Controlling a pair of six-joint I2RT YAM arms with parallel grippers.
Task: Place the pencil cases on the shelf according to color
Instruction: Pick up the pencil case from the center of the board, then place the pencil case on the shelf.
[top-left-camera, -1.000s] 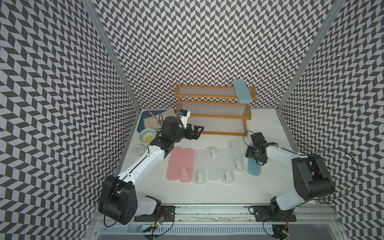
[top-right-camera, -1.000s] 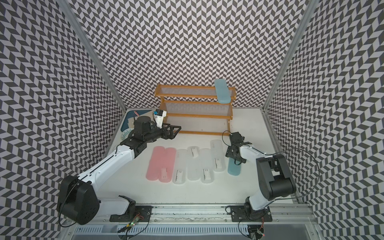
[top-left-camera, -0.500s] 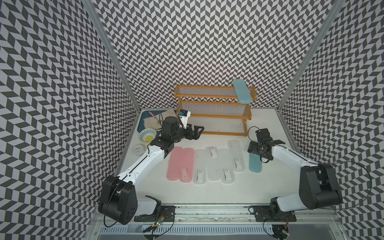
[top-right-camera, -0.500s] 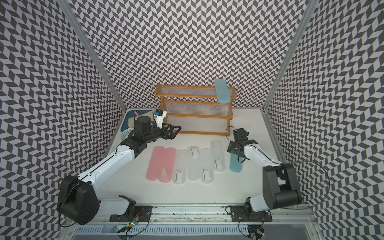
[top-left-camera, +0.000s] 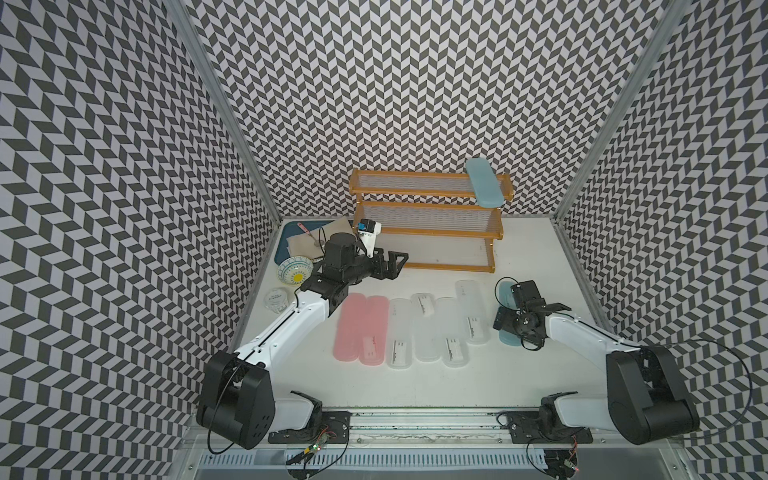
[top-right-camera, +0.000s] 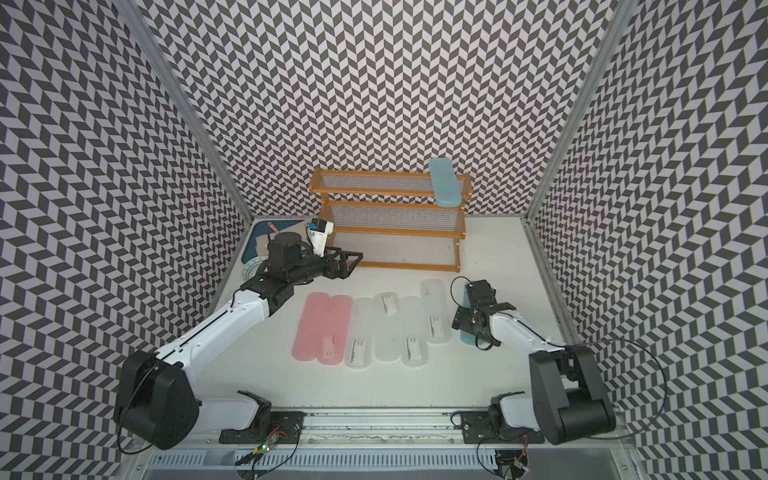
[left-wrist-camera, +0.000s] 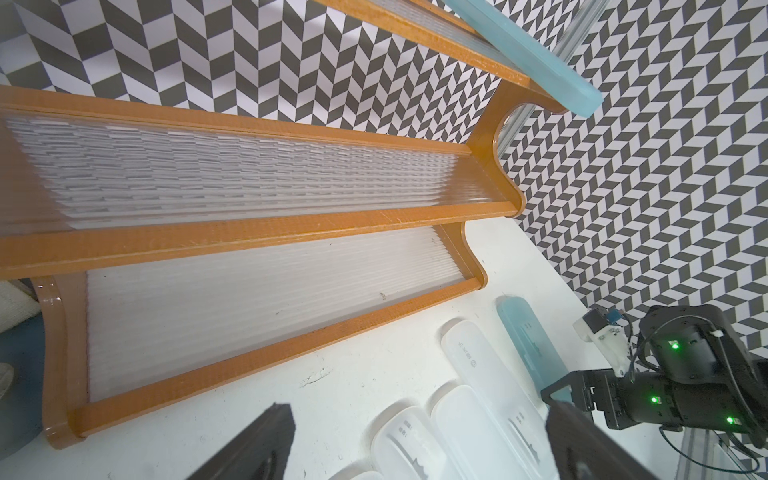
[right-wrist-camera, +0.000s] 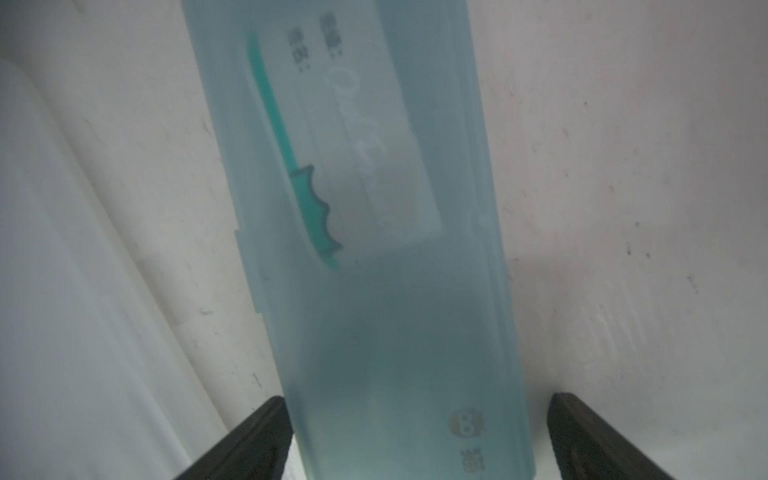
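The shelf (top-left-camera: 428, 220) stands at the back with one light blue pencil case (top-left-camera: 484, 187) (top-right-camera: 445, 185) (left-wrist-camera: 523, 50) lying across the right end of its top tier. A second blue case (top-left-camera: 510, 338) (right-wrist-camera: 374, 249) lies flat on the table. My right gripper (top-left-camera: 525, 320) (right-wrist-camera: 415, 436) is right above it, open, one finger on each side of the case. Two pink cases (top-left-camera: 353, 326) and several frosted white cases (top-left-camera: 428, 328) lie in a row on the table. My left gripper (top-left-camera: 395, 259) (left-wrist-camera: 415, 449) hovers open and holding nothing by the shelf's lower left corner.
A dark blue tray (top-left-camera: 291, 245) with a cloth and a spoon sits in the back left corner. A patterned bowl (top-left-camera: 295, 270) and a small glass jar (top-left-camera: 277, 298) stand beside it. Patterned walls close in both sides and the back.
My right gripper's jaws have opened wide and its arm has swung out to the right, with the gripper moving down along the blue case. The left arm has not moved.
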